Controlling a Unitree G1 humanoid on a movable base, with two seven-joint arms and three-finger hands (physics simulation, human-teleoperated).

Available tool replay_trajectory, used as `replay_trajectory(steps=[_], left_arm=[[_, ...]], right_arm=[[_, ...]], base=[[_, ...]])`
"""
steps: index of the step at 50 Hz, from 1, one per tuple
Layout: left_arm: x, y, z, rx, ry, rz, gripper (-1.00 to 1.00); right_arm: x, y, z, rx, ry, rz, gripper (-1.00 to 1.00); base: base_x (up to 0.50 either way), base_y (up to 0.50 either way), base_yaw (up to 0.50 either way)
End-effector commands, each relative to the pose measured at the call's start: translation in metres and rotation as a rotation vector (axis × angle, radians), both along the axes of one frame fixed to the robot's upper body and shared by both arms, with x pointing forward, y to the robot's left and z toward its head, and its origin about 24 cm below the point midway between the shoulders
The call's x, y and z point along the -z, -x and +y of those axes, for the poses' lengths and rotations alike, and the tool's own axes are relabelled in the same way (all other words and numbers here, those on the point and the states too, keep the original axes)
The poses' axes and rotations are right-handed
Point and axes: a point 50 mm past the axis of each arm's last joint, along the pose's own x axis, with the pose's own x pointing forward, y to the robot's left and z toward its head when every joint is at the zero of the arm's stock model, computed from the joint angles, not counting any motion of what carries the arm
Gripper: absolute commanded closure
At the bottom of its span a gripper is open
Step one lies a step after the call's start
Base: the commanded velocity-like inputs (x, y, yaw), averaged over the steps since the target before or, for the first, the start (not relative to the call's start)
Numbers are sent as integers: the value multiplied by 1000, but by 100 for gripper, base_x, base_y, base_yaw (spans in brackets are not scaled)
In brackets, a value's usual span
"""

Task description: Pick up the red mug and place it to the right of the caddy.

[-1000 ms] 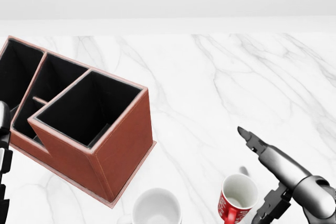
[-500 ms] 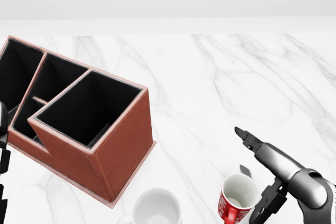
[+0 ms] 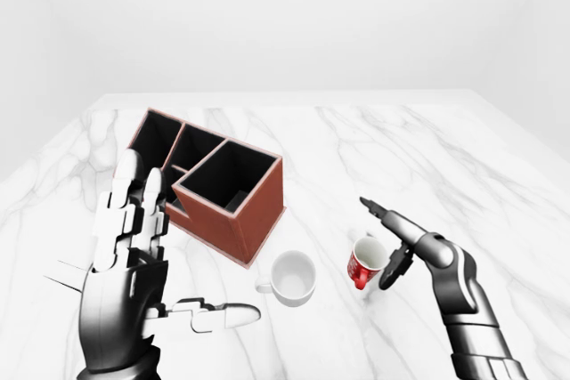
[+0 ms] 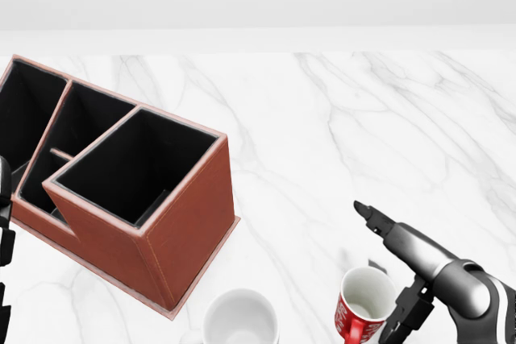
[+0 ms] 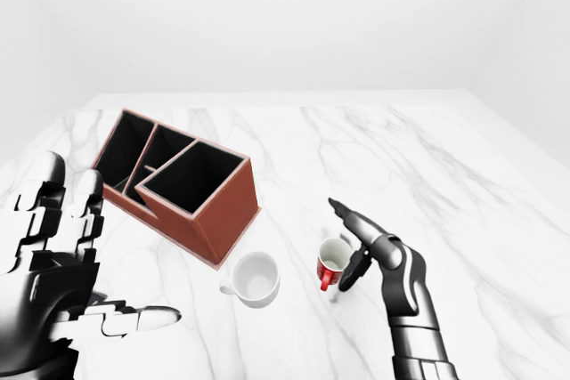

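Observation:
The red mug (image 4: 361,310) stands upright on the white marble table, low in the head view, right of the caddy's near corner. My right hand (image 3: 378,242) is open just to the mug's right. Its long fingers (image 4: 403,239) reach up past the rim and its thumb (image 4: 403,316) hangs close against the mug's right side, closed round nothing. The reddish-brown caddy (image 3: 240,211) with several black compartments lies at an angle left of centre. My left hand (image 3: 178,264) is raised at the lower left of the left-eye view, open and holding nothing.
A white mug (image 3: 292,278) stands between the caddy's near corner and the red mug, its handle to the left. The marble table (image 3: 445,157) stretches away to the right of the caddy up to a plain white wall.
My right hand has slid a little left and down in the head view, bringing its thumb closer to the red mug's right side. The mugs and caddy have not moved.

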Motion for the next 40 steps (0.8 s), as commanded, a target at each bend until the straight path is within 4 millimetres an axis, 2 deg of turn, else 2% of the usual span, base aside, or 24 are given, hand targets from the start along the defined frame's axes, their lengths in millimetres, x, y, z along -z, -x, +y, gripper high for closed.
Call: replay_trajectory(steps=[1,3,14,23,40], left_arm=[[0,0,1,-1,2,0,-100],[-1,0,1,-1,2,-7,-100],[-1,-1,0,0,1,-9,-100],[0,0,1,0,3,-2,-100],[1,1,2,-2,5,5,-100]], right_arm=[[5,-1,3,-7,4,24,-100],[2,-4,3,-9,-1,10,-100],[18,0,4,-3,-3,73,-100],[15,-1,6,-16,4,64,-100],[31,3,4,14,5,107,-100]], base=[[0,0,0],[0,0,0],[0,0,0],[0,0,0],[0,0,0]])
